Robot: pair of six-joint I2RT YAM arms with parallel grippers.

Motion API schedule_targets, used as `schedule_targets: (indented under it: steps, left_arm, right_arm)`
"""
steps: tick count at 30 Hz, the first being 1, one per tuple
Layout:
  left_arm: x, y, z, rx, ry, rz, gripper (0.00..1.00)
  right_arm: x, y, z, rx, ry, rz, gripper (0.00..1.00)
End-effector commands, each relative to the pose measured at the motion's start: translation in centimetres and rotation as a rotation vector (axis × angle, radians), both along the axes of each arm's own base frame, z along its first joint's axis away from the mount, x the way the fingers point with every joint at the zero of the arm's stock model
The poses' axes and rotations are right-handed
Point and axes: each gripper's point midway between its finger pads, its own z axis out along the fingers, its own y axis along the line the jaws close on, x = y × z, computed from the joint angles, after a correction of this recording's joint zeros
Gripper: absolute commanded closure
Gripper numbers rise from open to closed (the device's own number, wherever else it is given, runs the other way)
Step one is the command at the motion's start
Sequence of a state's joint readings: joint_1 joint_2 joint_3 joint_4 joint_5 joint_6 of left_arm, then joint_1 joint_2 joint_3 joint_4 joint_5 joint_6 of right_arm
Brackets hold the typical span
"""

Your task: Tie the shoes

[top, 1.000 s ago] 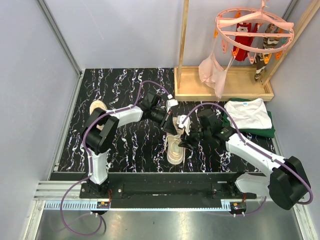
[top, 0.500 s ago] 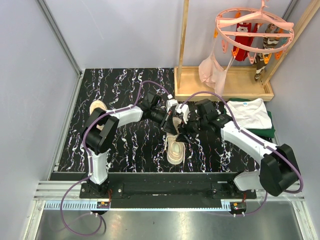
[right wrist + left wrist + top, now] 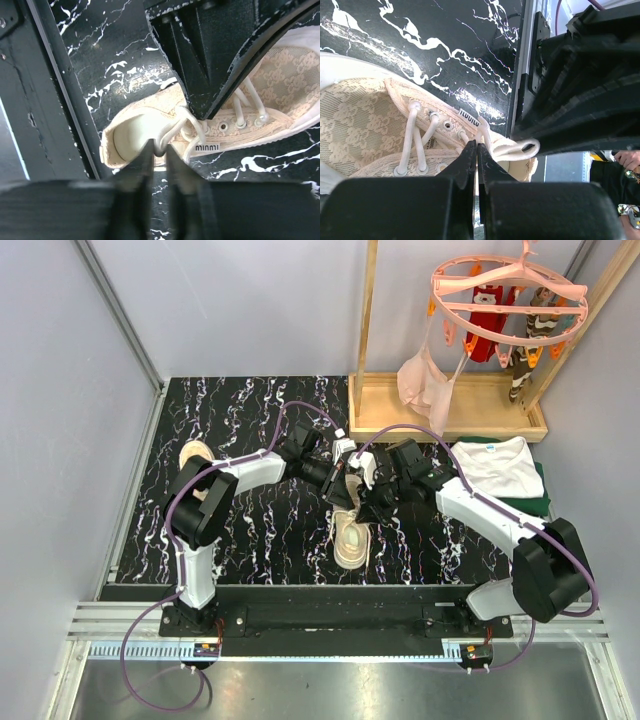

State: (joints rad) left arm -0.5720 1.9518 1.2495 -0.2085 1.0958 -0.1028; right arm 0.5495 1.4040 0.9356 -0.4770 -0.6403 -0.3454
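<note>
**Both jaws pinch the lace over the middle shoe**

One shoe [image 3: 350, 532] lies near the middle of the black marbled counter [image 3: 250, 410], toward its near edge and lengthwise to the arms. Its heel points at the bases. The second shoe [image 3: 196, 462] sits well apart at the counter's left side, partly hidden behind the left arm.

The left gripper [image 3: 340, 492] and the right gripper [image 3: 366, 503] meet over the far end of the middle shoe, just beside each other. From above they hide that end of the shoe.

In the left wrist view the left gripper [image 3: 476, 146] has its jaws clenched together over the shoe [image 3: 365, 120]. A strand of the white lace [image 3: 517, 149] runs in between the tips, and a small loop of it stands out to one side against the other arm's black body.

In the right wrist view the right gripper [image 3: 159, 150] has its jaws drawn in to a narrow gap. They are grasping the lace [image 3: 187, 122] where it rises off the shoe [image 3: 280, 70] near the heel opening. The rest of the lacing lies threaded through the eyelets.

A wooden rack [image 3: 450, 420] stands at the far right of the counter, with a round pink hanger [image 3: 508, 290] above it. A folded white shirt [image 3: 495, 465] lies in front of the rack.
</note>
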Motion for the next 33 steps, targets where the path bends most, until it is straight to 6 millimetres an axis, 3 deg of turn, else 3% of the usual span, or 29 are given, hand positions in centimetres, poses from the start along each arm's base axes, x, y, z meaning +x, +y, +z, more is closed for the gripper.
schedule_targets:
  steps: [1, 3, 11, 12, 13, 14, 16, 17, 21, 25, 29, 33]
  left_arm:
    - [0.7, -0.3, 2.5, -0.05, -0.089, 0.006, 1.0]
    - [0.7, -0.3, 2.8, -0.056, -0.101, 0.004, 1.0]
    - [0.8, 0.1, 3.0, -0.05, -0.118, 0.006, 1.0]
    - [0.7, 0.0, 2.9, -0.048, -0.117, 0.004, 1.0]
    - [0.8, 0.0, 2.8, -0.047, -0.116, 0.006, 1.0]
    - [0.8, 0.0, 2.8, -0.047, -0.115, 0.006, 1.0]
    - [1.0, 0.0, 2.9, -0.047, -0.118, 0.009, 1.0]
    - [0.9, 0.0, 2.8, -0.046, -0.119, 0.008, 1.0]
    - [0.9, -0.1, 2.8, -0.045, -0.114, 0.011, 1.0]
    - [0.9, -0.2, 2.8, -0.045, -0.11, 0.009, 1.0]
    - [0.9, -0.3, 2.7, -0.045, -0.105, 0.006, 1.0]
    - [1.0, -0.3, 2.8, -0.045, -0.105, 0.008, 1.0]
  right_arm:
    - [0.5, 0.6, 1.6, 0.033, -0.022, 0.009, 0.93]
    - [0.4, 0.4, 1.4, 0.028, -0.024, 0.008, 1.0]
    - [-0.4, -0.5, 0.8, 0.004, -0.034, 0.009, 1.0]
    - [-0.4, -0.5, 0.9, 0.004, -0.033, 0.012, 0.93]
    - [-0.4, -0.4, 1.0, 0.005, -0.032, 0.018, 0.59]
    - [-0.4, -0.5, 1.0, -0.002, -0.018, 0.014, 0.44]
    - [0.1, -0.1, 1.4, -0.001, -0.017, 0.009, 0.25]
    - [0.2, 0.0, 1.4, -0.003, -0.007, 0.004, 0.23]
    - [1.1, 0.5, 1.7, -0.014, 0.02, -0.015, 0.24]
    - [1.9, 1.0, 1.6, -0.028, 0.051, -0.02, 0.37]
    - [1.7, 0.8, 0.9, -0.053, 0.077, -0.007, 0.51]
    - [1.0, 0.4, 0.7, -0.066, 0.083, 0.016, 0.53]
